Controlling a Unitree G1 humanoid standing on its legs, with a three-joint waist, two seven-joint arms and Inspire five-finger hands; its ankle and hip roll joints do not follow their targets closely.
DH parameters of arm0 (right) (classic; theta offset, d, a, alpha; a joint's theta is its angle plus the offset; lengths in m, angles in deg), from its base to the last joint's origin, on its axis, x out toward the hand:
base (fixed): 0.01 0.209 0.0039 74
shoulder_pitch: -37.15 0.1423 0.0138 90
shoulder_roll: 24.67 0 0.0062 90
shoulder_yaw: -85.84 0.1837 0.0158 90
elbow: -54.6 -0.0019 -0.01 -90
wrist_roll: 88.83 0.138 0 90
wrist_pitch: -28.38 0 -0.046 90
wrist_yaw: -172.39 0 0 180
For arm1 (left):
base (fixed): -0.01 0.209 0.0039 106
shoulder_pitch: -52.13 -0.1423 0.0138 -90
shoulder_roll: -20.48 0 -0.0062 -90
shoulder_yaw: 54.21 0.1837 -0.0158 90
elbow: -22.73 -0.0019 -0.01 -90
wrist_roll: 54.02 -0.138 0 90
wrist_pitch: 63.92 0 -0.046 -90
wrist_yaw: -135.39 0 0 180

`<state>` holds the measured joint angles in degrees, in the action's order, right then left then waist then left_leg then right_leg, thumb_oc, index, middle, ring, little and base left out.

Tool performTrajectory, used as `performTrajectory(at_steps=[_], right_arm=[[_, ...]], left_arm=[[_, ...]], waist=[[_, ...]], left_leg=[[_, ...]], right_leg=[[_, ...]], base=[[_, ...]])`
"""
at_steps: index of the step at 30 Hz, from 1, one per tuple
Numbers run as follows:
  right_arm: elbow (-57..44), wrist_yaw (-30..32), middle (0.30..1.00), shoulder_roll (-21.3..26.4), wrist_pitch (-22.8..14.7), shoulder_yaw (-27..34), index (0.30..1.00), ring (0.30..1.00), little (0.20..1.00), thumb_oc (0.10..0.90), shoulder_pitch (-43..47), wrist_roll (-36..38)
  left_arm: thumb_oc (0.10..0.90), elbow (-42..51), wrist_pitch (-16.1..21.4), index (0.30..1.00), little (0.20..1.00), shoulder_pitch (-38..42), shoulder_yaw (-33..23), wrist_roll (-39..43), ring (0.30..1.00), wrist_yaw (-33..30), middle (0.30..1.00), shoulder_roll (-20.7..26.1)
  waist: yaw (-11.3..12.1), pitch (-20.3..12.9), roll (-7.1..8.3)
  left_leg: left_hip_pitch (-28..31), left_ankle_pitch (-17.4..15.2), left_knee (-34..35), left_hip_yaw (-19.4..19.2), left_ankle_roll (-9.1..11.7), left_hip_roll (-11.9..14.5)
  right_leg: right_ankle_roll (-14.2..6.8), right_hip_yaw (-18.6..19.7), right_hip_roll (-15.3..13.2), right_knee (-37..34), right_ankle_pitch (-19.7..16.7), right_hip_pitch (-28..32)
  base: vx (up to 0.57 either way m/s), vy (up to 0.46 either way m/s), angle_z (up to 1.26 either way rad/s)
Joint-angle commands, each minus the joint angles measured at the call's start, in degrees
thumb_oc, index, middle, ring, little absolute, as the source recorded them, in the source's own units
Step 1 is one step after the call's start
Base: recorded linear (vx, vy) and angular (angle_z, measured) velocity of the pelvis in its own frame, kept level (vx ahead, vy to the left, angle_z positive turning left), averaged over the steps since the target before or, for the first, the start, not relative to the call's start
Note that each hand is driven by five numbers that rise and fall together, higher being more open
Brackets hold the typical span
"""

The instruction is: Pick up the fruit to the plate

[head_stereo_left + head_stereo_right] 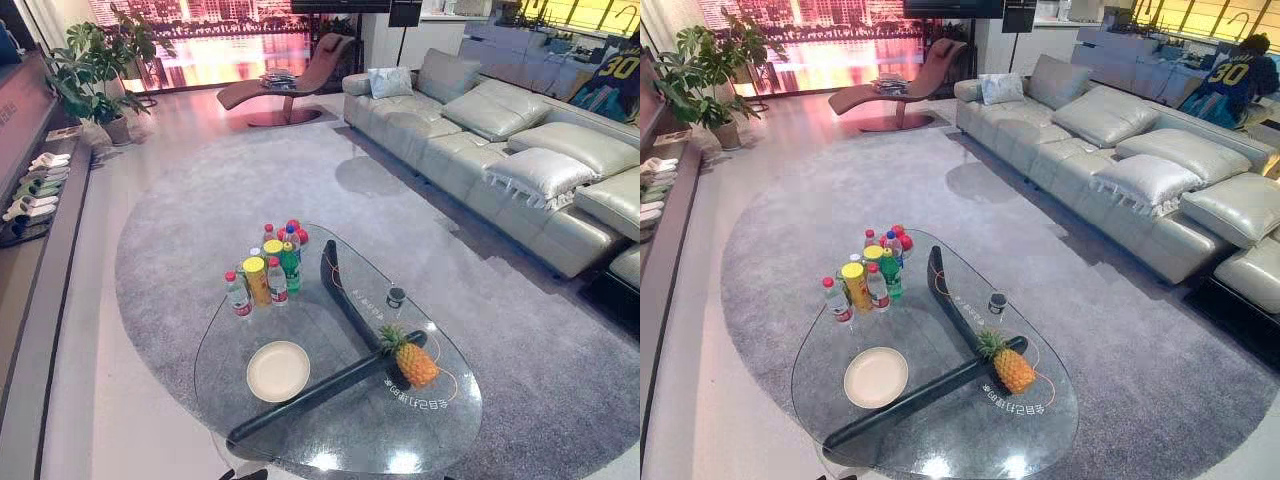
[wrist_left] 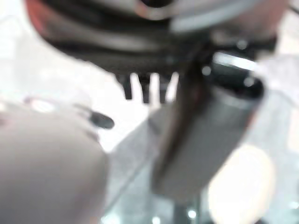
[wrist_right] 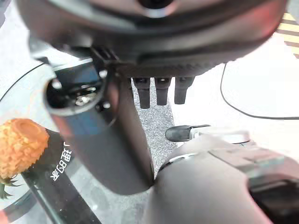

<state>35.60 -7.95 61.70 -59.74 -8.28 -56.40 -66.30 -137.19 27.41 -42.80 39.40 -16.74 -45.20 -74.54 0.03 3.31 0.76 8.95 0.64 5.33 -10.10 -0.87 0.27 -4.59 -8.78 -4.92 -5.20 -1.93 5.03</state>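
A pineapple sits lower right of centre on a glass table, apart from the empty plate at lower centre, while the left hand and right hand hang relaxed, holding nothing, so the pick-up seems not yet begun and next calls for reaching to the fruit.

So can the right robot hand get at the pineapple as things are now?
Probably yes. The pineapple lies on the glass table's right side, near its edge. The bottles and small cup stand apart from it, and the right robot hand, fingers straight, hangs near it.
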Motion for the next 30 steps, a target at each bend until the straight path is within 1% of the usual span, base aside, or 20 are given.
performTrajectory(at_steps=[1,7,17,24,30], right_arm=[[2.45,-1.44,0.9,-0.25,0.03,-0.61,0.9,0.9,0.9,0.8,3.68,-1.42],[2.39,-1.63,0.9,-0.03,0.0,-0.56,0.9,0.9,0.9,0.8,3.67,-1.84],[2.28,-0.2,0.9,-0.11,-0.58,-0.54,0.9,0.9,0.9,0.8,3.72,-1.73],[1.09,2.01,0.9,0.25,-3.4,0.49,0.9,0.9,0.9,0.8,3.31,-0.44],[-2.7,4.71,0.9,1.95,-7.43,2.63,0.9,0.9,0.9,0.8,3.45,2.12]], left_arm=[[0.8,-3.2,1.11,0.9,0.9,4.84,-1.43,0.42,0.9,0.59,0.9,-1.27],[0.8,-2.96,1.85,0.9,0.9,4.76,-1.42,1.22,0.9,1.55,0.9,-1.2],[0.8,-3.12,1.63,0.9,0.9,4.52,-1.73,0.52,0.9,1.0,0.9,-1.13],[0.8,-3.02,1.31,0.9,0.9,3.75,-2.03,0.29,0.9,0.68,0.9,-0.84],[0.8,-2.28,0.64,0.9,0.9,2.55,-2.49,0.46,0.9,1.18,0.9,0.49]], waist=[[1.08,1.24,0.08],[1.17,1.32,0.11],[1.27,1.66,0.26],[1.21,2.65,0.52],[1.6,4.28,1.12]], left_leg=[[1.03,-2.96,-0.44,0.56,2.67,-0.68],[0.97,-2.95,-0.41,0.51,2.72,-0.59],[0.84,-2.88,-0.52,0.65,2.68,-0.55],[0.21,-2.85,-1.28,0.33,2.57,-0.42],[-2.08,-3.6,-3.88,0.77,2.08,-0.74]], right_leg=[[-1.27,-1.77,0.23,1.31,0.44,3.35],[-1.34,-1.89,0.17,1.38,0.38,3.18],[-1.26,-1.78,0.21,1.57,0.42,3.04],[-1.31,-1.41,0.28,2.44,0.64,2.22],[-1.26,-0.92,0.43,4.7,1.48,0.09]], base=[[0.04,-0.047,-0.34],[0.0,0.0,0.0],[0.0,0.0,0.0],[0.05,-0.002,0.0],[0.04,-0.007,-0.01]])
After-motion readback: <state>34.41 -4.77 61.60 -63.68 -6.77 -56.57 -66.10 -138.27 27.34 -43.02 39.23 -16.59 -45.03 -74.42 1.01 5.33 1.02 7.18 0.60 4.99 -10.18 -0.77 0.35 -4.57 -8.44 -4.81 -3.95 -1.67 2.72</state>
